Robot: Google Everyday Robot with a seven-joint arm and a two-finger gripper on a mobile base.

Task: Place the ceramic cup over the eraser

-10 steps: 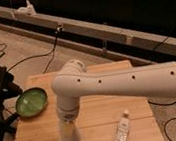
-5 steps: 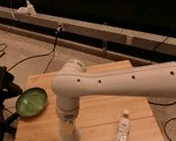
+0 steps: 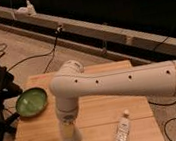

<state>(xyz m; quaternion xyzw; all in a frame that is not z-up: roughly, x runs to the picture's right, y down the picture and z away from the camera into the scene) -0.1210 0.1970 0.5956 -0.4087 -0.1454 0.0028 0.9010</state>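
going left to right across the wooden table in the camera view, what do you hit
green bowl → tool, pointing down at the table's near left with the ceramic cup at its tip → clear bottle lying near the front edge

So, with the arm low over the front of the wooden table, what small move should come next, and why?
Probably lower straight down a little and then let go. The gripper is at the ceramic cup, which is held above the front of the wooden table, left of the clear bottle. The eraser is not visible, so I cannot confirm it is covered.
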